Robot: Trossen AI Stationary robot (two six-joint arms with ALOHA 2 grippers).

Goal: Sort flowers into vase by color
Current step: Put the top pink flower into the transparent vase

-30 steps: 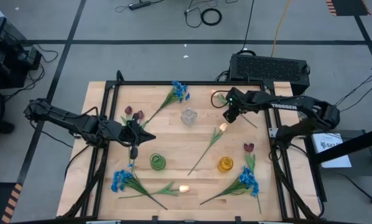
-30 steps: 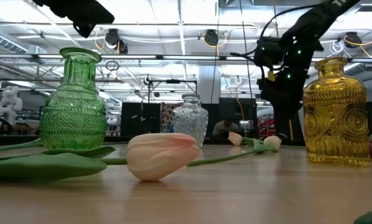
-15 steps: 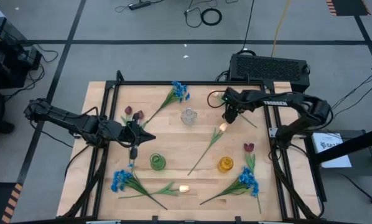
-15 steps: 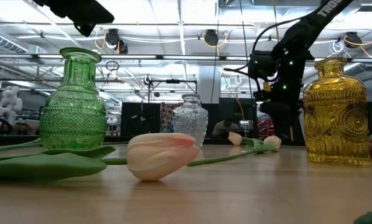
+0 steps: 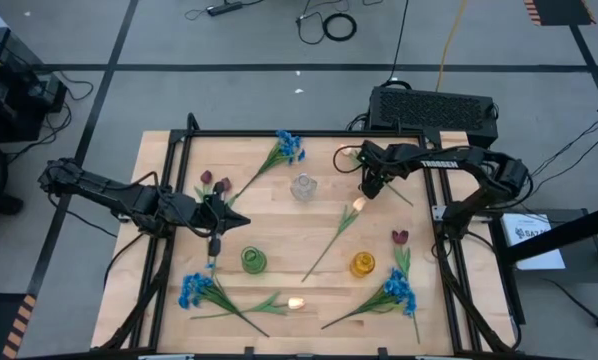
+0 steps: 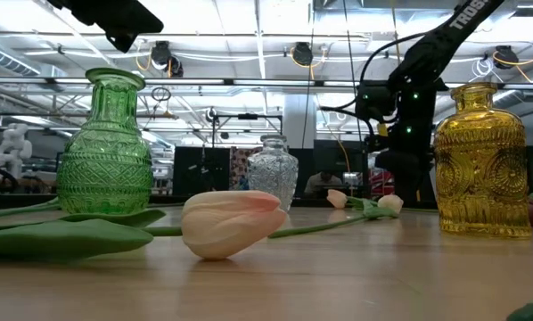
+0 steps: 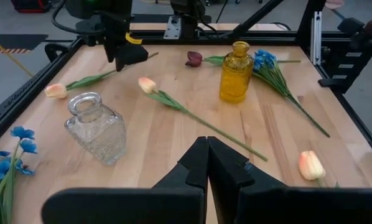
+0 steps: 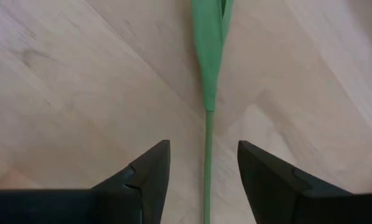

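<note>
My right gripper (image 8: 201, 165), shifted slightly toward the clear vase (image 5: 302, 187), stands spread astride a stem (image 8: 206, 155). Vases: three.

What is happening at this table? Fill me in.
The right claw is low over the far right part of the table, open, with the thin green stem of a cream tulip lying between its fingers, not yet gripped. The left claw waits shut at the left side. The green vase, clear vase and yellow vase hold no flowers.
</note>
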